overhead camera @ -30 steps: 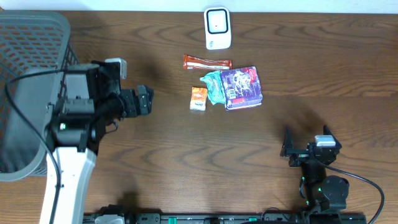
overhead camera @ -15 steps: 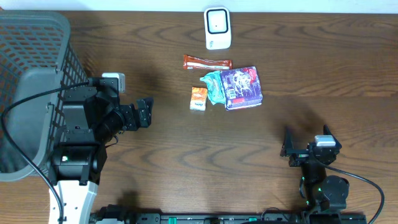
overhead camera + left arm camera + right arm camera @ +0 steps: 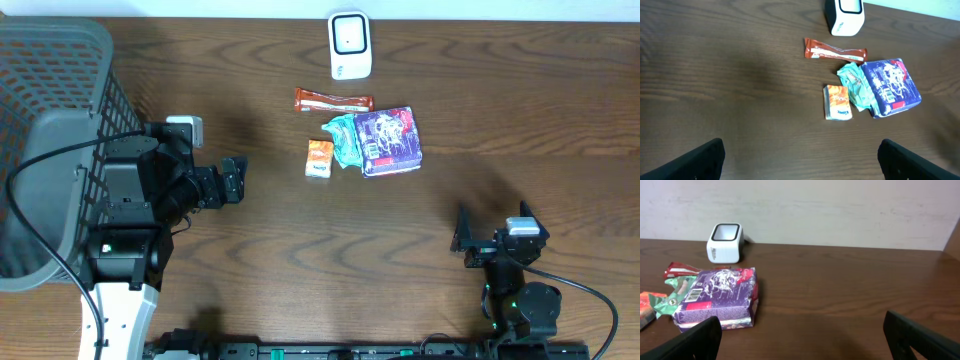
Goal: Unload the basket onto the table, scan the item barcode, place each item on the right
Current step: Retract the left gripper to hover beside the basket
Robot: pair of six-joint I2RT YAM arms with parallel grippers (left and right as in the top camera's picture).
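Wood grain runs dark brown across the table (image 3: pixel 300 260), swirling in long bands, with a soft sheen toward the far edge. Seen from the right wrist, a pale, faintly scuffed wall (image 3: pixel 840 210) rises straight behind that edge. A grey mesh basket (image 3: pixel 50 60) fills the 10 o'clock corner of the overhead view.

At 12 o'clock the white scanner (image 3: pixel 350 45) stands near the far edge. The items lie on the bare wood just toward 6 o'clock from it, none of them held. A red-brown snack bar (image 3: pixel 333 101) lies crosswise, nearest the scanner. Below it a purple package (image 3: pixel 390 140) lies flat, with a crumpled teal packet (image 3: pixel 341 138) touching its 9 o'clock side. A small orange box (image 3: pixel 319 158) sits just beside the packet at 7 o'clock.

The left gripper (image 3: pixel 238 178) hangs at 9 o'clock from the group, well apart from it, fingers (image 3: pixel 700 160) spread wide and grasping nothing. The right gripper (image 3: pixel 460 230) sits at 5 o'clock near the front edge, its fingers (image 3: pixel 690 340) likewise released and empty.
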